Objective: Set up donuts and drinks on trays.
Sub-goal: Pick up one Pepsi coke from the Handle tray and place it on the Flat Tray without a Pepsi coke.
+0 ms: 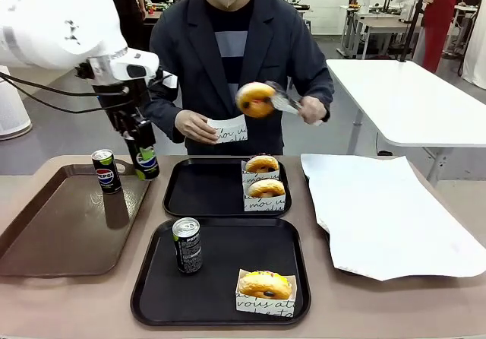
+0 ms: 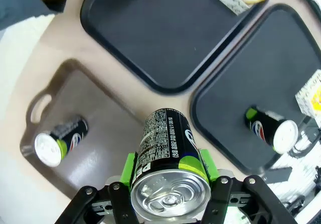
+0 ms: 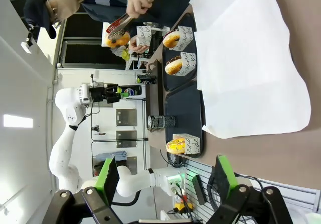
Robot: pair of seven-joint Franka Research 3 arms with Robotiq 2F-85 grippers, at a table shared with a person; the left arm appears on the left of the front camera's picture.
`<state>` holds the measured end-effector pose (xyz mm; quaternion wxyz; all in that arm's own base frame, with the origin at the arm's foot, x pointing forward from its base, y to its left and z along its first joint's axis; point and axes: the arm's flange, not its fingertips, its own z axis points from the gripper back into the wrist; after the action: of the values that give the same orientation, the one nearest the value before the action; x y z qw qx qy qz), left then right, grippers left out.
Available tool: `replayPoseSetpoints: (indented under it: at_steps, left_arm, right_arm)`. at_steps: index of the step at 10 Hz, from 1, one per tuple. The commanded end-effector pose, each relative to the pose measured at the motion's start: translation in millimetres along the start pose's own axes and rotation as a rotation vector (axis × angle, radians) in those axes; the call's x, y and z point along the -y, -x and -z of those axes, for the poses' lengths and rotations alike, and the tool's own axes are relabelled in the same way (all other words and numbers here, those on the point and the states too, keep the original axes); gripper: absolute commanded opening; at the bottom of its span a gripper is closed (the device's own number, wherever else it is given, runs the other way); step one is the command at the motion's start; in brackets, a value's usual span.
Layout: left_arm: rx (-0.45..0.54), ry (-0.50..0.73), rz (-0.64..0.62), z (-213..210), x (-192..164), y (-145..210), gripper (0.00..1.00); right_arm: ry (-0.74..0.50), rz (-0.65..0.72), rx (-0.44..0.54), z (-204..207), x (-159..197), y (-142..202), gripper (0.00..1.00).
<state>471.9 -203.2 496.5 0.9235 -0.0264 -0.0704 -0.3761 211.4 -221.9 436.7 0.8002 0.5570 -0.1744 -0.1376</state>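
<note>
Black can [image 1: 145, 161] in left jaws above brown tray [image 1: 68, 229], second can [image 1: 105, 170] near.

far-left can [image 1: 105, 171]: Pepsi logo | held can [image 2: 168, 148]: "PE" | donut sleeve [image 1: 266, 302]: script "vous"

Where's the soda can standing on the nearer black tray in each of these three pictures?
Front view: Pepsi can upright, on the near tray's left side.
Left wrist view: right of centre, silver top toward the camera.
Right wrist view: mid-picture, seen sideways.
Shared landmark: the sleeved donut on that tray.
</note>
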Motion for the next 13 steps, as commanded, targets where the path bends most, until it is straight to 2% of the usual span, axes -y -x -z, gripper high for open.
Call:
replayPoseSetpoints:
  at_steps: [1,3,6,9,10,11,13]
  left_arm:
    - [0.047,0.008,0.032,12.4,-4.4,-19.3,0.59]
    - [0.058,0.034,0.046,33.3,-2.3,-29.6,0.59]
    - [0.021,0.056,0.088,65.5,4.5,-42.0,0.59]
    - [0.007,0.103,0.096,65.3,0.6,-29.2,0.59]
    - [0.021,0.138,0.096,48.0,-1.0,-17.6,0.59]
    - [-0.007,0.184,0.089,20.1,-1.1,3.8,0.59]
    - [-0.111,0.175,0.164,-40.2,-8.9,79.3,0.59]
  right_arm:
    - [-0.016,-0.013,0.002,-0.1,0.4,-0.6,1.0]
    - [-0.016,-0.013,0.002,-0.1,0.4,-0.6,1.0]
    - [-0.016,-0.013,0.002,-0.1,0.4,-0.6,1.0]
    - [-0.016,-0.013,0.002,-0.1,0.4,-0.6,1.0]
    - [-0.016,-0.013,0.002,-0.1,0.4,-0.6,1.0]
    - [-0.016,-0.013,0.002,-0.1,0.4,-0.6,1.0]
    - [-0.016,-0.013,0.002,-0.1,0.4,-0.6,1.0]
